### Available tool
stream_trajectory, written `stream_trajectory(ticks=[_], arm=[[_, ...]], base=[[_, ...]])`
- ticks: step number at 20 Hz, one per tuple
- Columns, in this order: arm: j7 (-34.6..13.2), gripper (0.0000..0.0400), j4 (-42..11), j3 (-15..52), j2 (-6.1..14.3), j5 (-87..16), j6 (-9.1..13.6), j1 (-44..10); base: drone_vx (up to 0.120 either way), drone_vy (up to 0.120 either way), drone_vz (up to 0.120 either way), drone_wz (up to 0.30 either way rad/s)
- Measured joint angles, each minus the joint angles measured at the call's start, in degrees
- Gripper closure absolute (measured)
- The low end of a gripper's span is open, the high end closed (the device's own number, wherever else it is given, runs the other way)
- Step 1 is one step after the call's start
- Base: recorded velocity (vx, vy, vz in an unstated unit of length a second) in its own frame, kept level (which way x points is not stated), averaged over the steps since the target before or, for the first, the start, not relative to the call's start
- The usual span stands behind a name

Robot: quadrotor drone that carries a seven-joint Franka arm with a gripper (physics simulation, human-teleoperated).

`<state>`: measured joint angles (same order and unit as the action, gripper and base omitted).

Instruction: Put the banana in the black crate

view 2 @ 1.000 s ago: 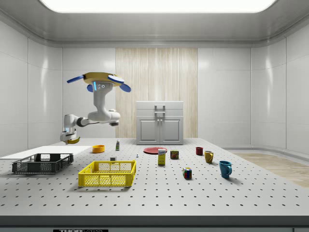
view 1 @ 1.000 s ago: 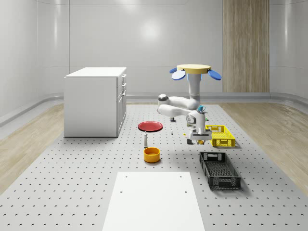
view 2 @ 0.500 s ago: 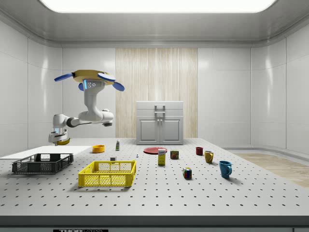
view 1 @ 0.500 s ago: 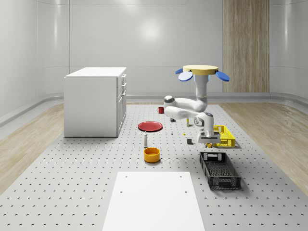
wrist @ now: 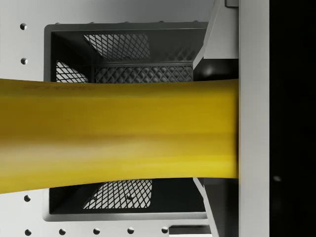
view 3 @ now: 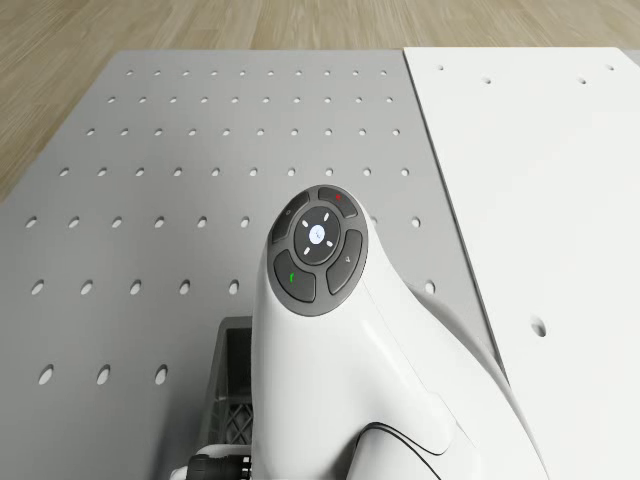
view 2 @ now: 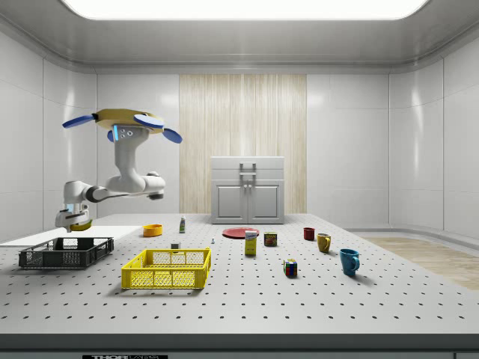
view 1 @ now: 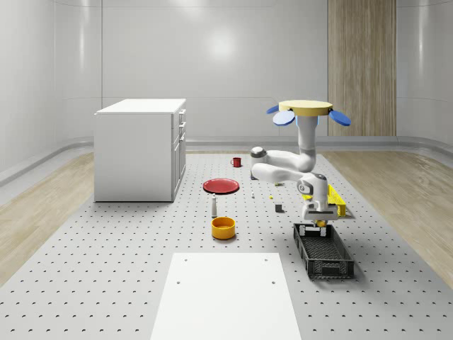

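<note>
The yellow banana (wrist: 118, 133) is held crosswise in my gripper (view 1: 318, 219), which is shut on it; one finger (wrist: 252, 98) presses its end. The black crate (view 1: 324, 249) lies on the perforated table at the whole-scene view's right front. Gripper and banana (view 1: 320, 223) hang just above the crate's far end. In the side view, the banana (view 2: 81, 224) and gripper (view 2: 72, 219) sit a little above the black crate (view 2: 66, 253). The wrist view looks down past the banana into the crate's mesh interior (wrist: 123, 49). The drone (view 1: 305, 110) hovers behind the crate, over the yellow crate (view 1: 334, 203).
An orange bowl (view 1: 223, 227), a white bottle (view 1: 214, 205) and a red plate (view 1: 221, 185) stand to the whole-scene view's left of the crate. A white cabinet (view 1: 140, 149) stands at the back left, a white mat (view 1: 225, 294) at the front. Mugs (view 2: 349, 261) and cans stand farther off.
Drone and arm have moved toward the whole-scene view's right and front, carrying the banana from beside the yellow crate to over the black crate's far end. The gripper sits lower.
</note>
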<state>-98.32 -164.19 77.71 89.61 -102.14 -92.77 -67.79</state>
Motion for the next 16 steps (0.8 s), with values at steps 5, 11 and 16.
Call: stream_trajectory(ticks=[5, 11, 16], arm=[[0.0, 0.021, 0.0, 0.0, 0.01, 0.0, -0.01, 0.0], [0.0, 0.021, 0.0, 0.0, 0.01, 0.01, -0.01, 0.0], [-0.06, 0.0209, 0.16, -0.83, 0.06, -0.77, -0.31, -0.12]], base=[[0.024, 0.016, -0.096, 0.0], [0.093, 0.0, -0.12, 0.0], [0.048, 0.0, -0.064, 0.0]])
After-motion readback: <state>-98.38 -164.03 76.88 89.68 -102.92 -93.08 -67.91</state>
